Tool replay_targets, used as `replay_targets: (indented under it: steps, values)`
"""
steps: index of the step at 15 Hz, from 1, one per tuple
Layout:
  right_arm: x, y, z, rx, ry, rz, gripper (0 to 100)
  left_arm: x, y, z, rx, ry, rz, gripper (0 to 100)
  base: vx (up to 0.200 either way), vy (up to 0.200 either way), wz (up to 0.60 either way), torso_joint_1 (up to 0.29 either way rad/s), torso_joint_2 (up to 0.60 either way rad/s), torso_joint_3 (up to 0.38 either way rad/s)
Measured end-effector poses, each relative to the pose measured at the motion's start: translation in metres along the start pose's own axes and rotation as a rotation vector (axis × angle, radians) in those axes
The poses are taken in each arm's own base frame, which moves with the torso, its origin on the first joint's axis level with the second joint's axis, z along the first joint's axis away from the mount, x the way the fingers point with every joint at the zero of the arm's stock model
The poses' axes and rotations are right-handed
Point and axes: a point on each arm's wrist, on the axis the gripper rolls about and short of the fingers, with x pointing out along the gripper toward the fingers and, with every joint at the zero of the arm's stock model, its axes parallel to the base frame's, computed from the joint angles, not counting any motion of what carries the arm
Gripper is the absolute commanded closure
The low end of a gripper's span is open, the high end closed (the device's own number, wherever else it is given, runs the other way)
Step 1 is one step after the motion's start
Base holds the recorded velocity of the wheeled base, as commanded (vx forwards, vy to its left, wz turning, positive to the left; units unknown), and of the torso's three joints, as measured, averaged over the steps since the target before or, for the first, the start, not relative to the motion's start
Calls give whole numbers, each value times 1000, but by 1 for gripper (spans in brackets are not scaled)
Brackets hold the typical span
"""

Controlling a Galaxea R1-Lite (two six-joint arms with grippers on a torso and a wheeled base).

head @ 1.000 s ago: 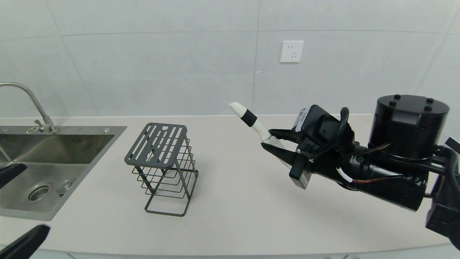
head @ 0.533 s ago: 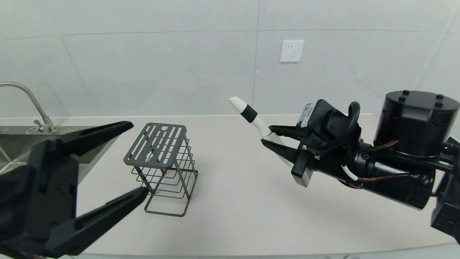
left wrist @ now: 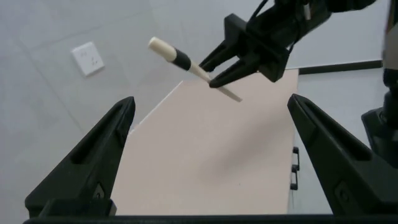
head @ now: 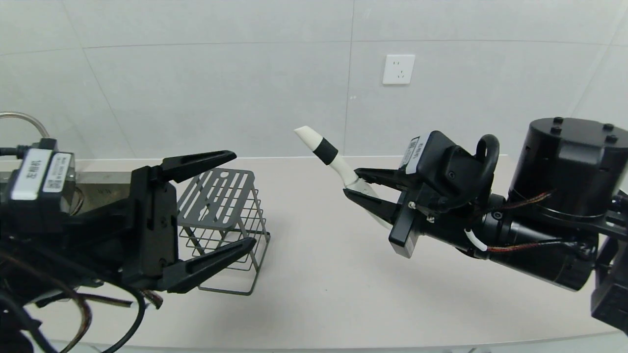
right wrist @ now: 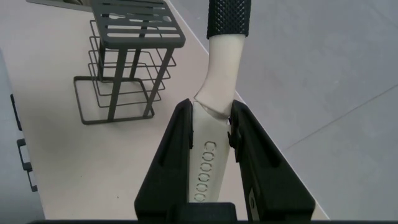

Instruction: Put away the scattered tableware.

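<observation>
Right claw point(head: 351, 182) is clamped on the white utensil point(head: 324, 149) at the neck, where the handle meets the perforated blade. Jaws are closed to blade width, with nothing else in them. The utensil is in the air above the tabletop point(head: 319, 274), its black-banded handle tilted up and toward my left side, blade end back inside the claw. The neck grip leaves the whole handle free, so my guess is a handover or regrasp. Left claw point(head: 243, 198) is spread wide and empty, held up in front of the wire rack point(head: 223, 189), fingers aimed at the right claw. From its wrist camera the utensil sits framed between the 2 fingers, well apart from both. The rack stands upright on the tabletop, slotted top plate up. My read: the slots are the destination and need the blade pointing down, which this hold doesn't give. Risk: the smooth blade slipping during transfer.
</observation>
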Motion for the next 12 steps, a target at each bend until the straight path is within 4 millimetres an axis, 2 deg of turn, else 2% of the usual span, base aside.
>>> replay_targets:
  steps: [4, 6, 9, 12]
  values:
    - [-5, 0, 4, 0, -15, -2, 100, 27, 30, -21, 3, -11, -21, 0, 0, 0, 0, 0, 0, 0]
    - [-8, -1, 7, 6, -27, -7, 100, 44, 39, -29, -1, -29, -46, 0, 0, 0, 0, 0, 0, 0]
    - [-19, 1, 7, 29, -30, -6, 100, 69, 43, -39, -28, -57, -90, 0, 0, 0, 0, 0, 0, 0]
    - [-38, 4, 7, 64, -36, -5, 100, 93, 35, -46, -54, -85, -155, 0, 0, 0, 0, 0, 0, 0]
